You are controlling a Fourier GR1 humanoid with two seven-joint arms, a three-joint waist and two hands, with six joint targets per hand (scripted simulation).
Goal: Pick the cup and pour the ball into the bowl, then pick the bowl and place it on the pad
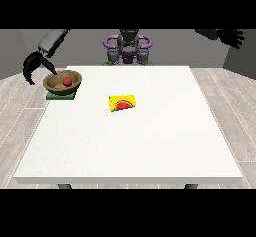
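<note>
A brown wooden bowl rests on a green pad near the table's far left corner, and a red ball lies inside it. The yellow cup, printed with a watermelon slice, lies on its side near the table's middle. The hand at the view's left hangs just left of the bowl with its fingers spread and pointing down; one finger reaches to the bowl's rim but nothing is held. The hand at the view's right is raised high, off the table, with fingers spread.
The white table stretches from the robot's torso to the front edge. A grey wooden floor surrounds it.
</note>
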